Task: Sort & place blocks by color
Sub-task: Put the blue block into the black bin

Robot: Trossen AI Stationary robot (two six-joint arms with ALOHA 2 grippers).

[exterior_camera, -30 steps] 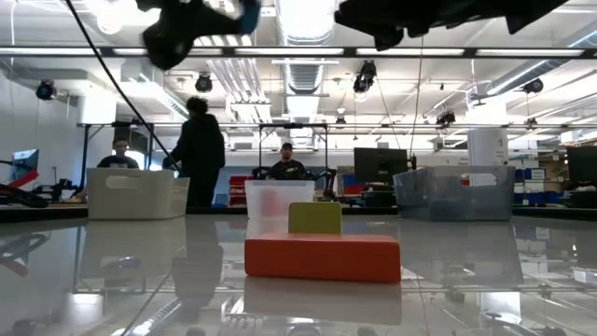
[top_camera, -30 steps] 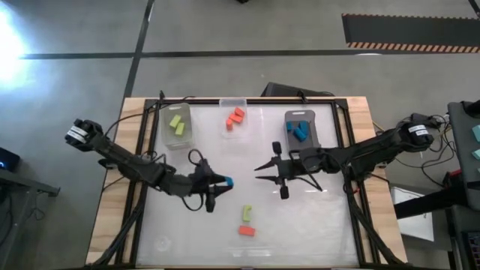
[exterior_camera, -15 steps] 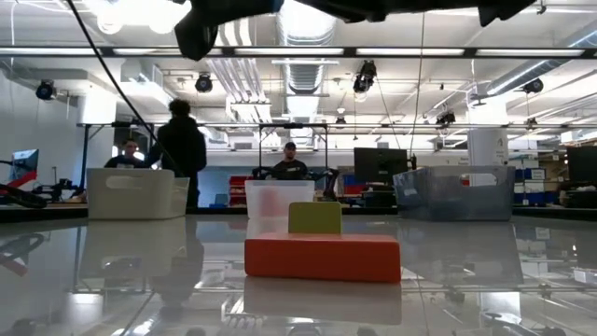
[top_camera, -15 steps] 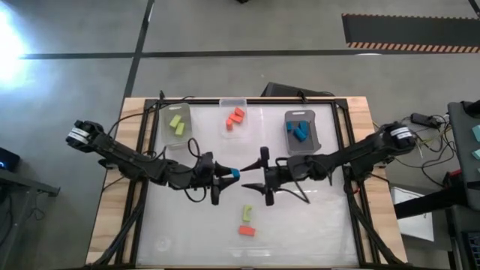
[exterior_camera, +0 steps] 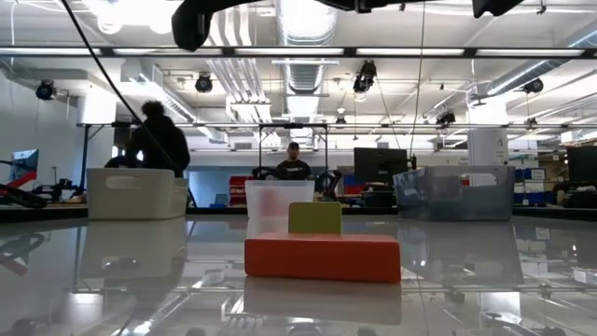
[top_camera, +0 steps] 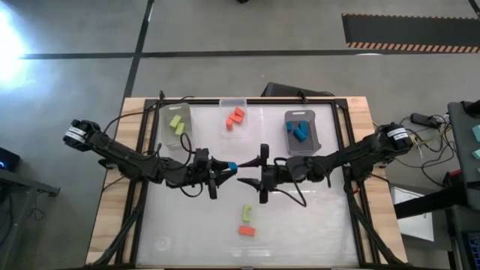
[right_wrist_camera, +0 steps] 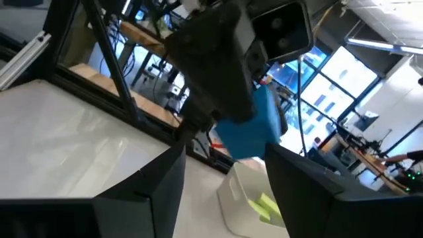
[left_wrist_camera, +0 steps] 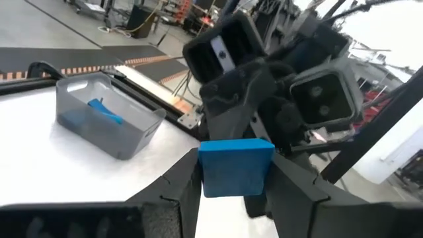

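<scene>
**Blue block held between two grippers over the middle of the table**

The left gripper [top_camera: 227, 165] is clamped on a blue block [top_camera: 232, 164], which sticks out from its fingertips toward the right arm. In the left wrist view the block [left_wrist_camera: 236, 167] sits squarely between the two dark fingers [left_wrist_camera: 173, 190], pinched on both sides. The right gripper [top_camera: 246, 169] faces it tip to tip from the other side, its fingers spread wide, with the blue block just at or between their ends; whether they touch it cannot be told. In the right wrist view the block [right_wrist_camera: 252, 124] shows ahead between the spread fingers [right_wrist_camera: 149, 188].

Both arms reach in from the table's side edges and meet above the centre of the white table [top_camera: 187, 225]. Nearer the front edge lie a green block [top_camera: 245, 214] and an orange block [top_camera: 246, 231], close together and well apart from both grippers. In the low view the orange block [exterior_camera: 323, 258] lies flat with the green one [exterior_camera: 314, 217] behind it.

Along the far edge stand three bins: one with green blocks [top_camera: 178, 123] on the left, a clear one with orange blocks [top_camera: 235, 118] in the middle, and a grey bin [top_camera: 301, 133] with blue blocks [top_camera: 298, 131] on the right. The grey bin is near the right arm. The table surface between the bins and the grippers is bare, as is the left front part.
</scene>
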